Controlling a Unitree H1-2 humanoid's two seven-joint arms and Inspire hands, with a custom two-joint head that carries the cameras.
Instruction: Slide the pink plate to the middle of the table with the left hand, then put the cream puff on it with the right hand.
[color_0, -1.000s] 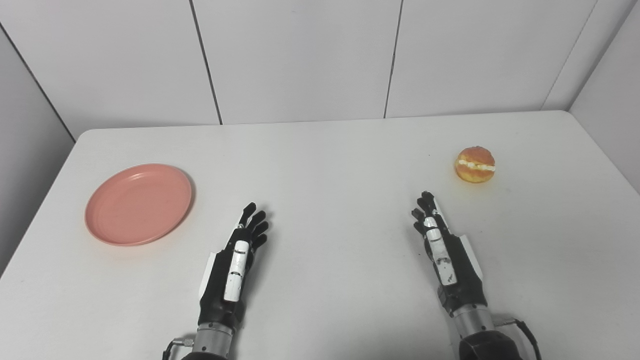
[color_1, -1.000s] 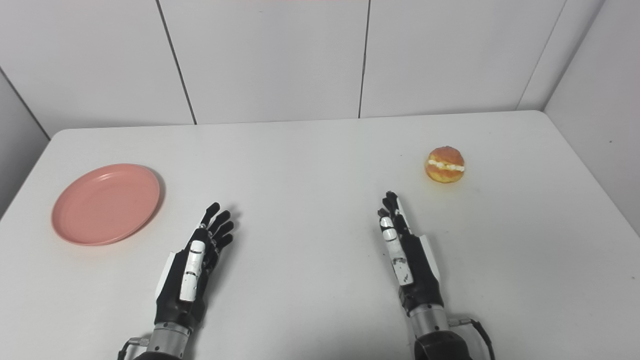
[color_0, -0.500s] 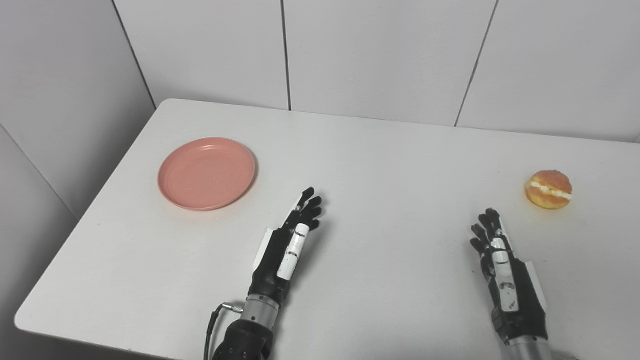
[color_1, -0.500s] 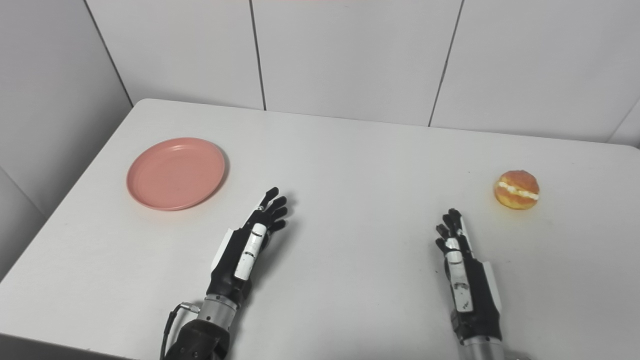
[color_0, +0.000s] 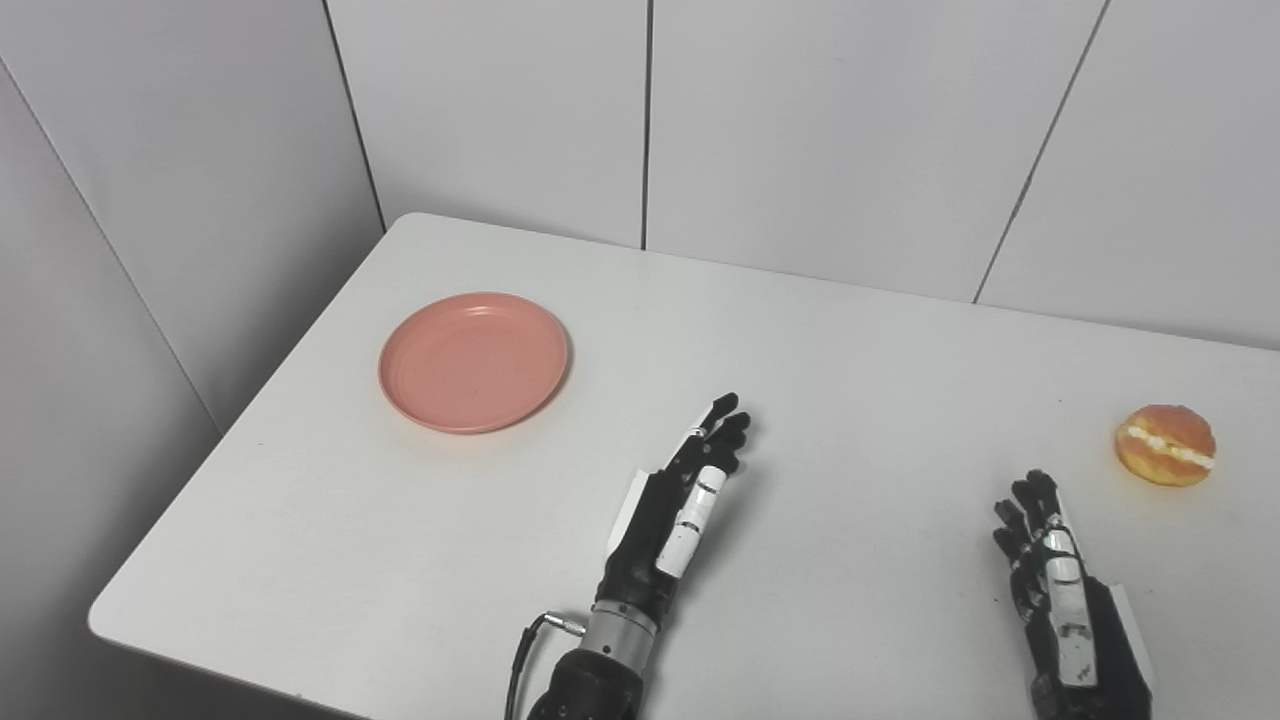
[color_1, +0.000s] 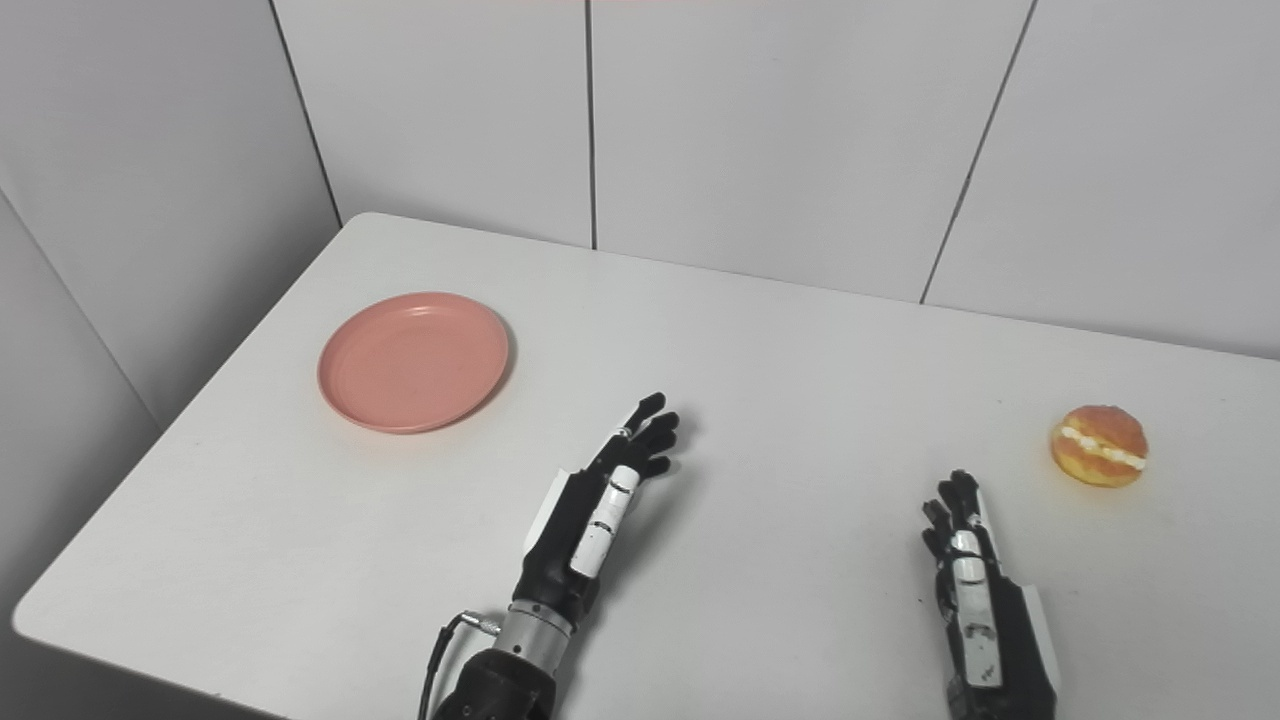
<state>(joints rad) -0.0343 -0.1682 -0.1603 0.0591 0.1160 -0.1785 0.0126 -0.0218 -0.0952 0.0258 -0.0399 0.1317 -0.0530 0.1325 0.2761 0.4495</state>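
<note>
A white table (color_0: 860, 380) fills most of both head views, its far edge running along a wall of pale grey panels (color_0: 830, 130) with dark vertical seams; a second grey wall stands past the table's left side.

The pink plate (color_0: 473, 361) is the landmark here. It lies flat on the table, close to the table's left edge and nearer the far edge than the near one. It holds nothing.

The left hand (color_0: 690, 490) is to the right of the plate and nearer the camera, well apart from it. It holds nothing; its fingers (color_0: 728, 425) are stretched out and slightly spread, pointing up and away toward the far edge. The hand stands on its side edge low over the table, with the white thumb piece on top; whether it touches the surface cannot be told. A thin cable loops out at its wrist.

The right hand (color_1: 975, 580) is far to the right of the plate, by the picture's bottom edge. It too is empty, fingers extended and a little apart, pointing away from the robot.

The cream puff (color_1: 1098, 445), a golden bun with a white cream line through its middle, sits on the table far to the right of the plate, beyond the right hand's fingertips and clear of them.
</note>
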